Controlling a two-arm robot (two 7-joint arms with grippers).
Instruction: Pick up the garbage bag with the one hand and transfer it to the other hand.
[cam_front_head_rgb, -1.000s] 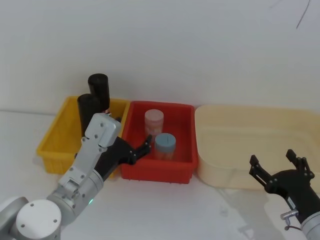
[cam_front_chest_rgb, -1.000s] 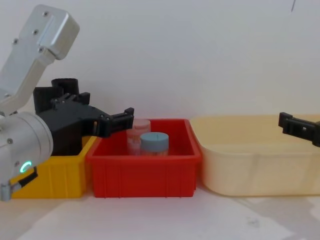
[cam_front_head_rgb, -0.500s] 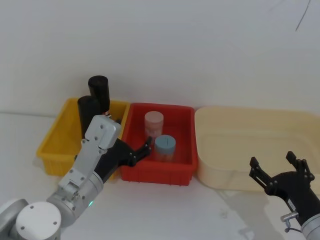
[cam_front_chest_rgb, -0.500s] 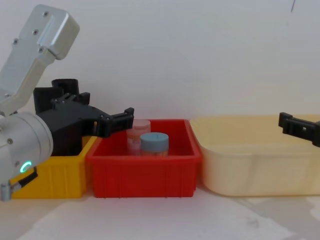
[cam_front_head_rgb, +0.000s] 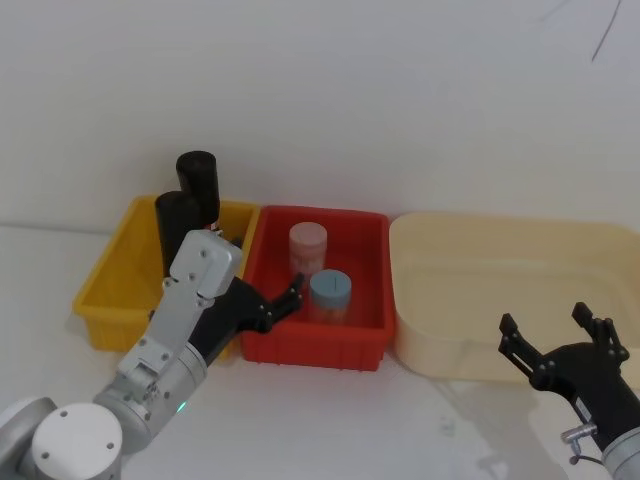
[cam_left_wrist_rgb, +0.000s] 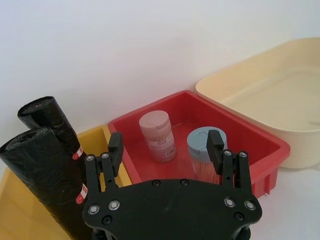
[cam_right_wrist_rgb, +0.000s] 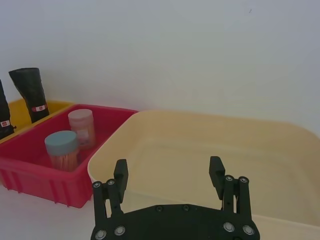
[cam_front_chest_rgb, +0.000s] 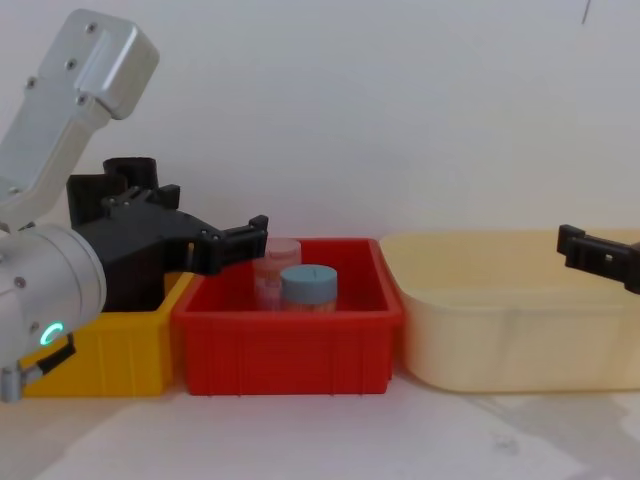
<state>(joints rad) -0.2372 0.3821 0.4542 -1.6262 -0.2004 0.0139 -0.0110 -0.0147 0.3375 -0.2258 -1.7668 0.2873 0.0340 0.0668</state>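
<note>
The left gripper (cam_left_wrist_rgb: 165, 146) is being held with its fingers spread wide, nothing between them, over the edge where the yellow bin (cam_front_head_rgb: 108, 272) and the red bin (cam_front_head_rgb: 366, 222) are meeting. The nearer garbage bag roll (cam_front_head_rgb: 175, 226) is being kept upright in the yellow bin, just beside that gripper but apart from it, with the farther garbage bag roll (cam_front_head_rgb: 198, 178) close behind. The right gripper (cam_front_head_rgb: 545, 322) is being held open and empty at the near rim of the cream tub (cam_front_head_rgb: 500, 228).
</note>
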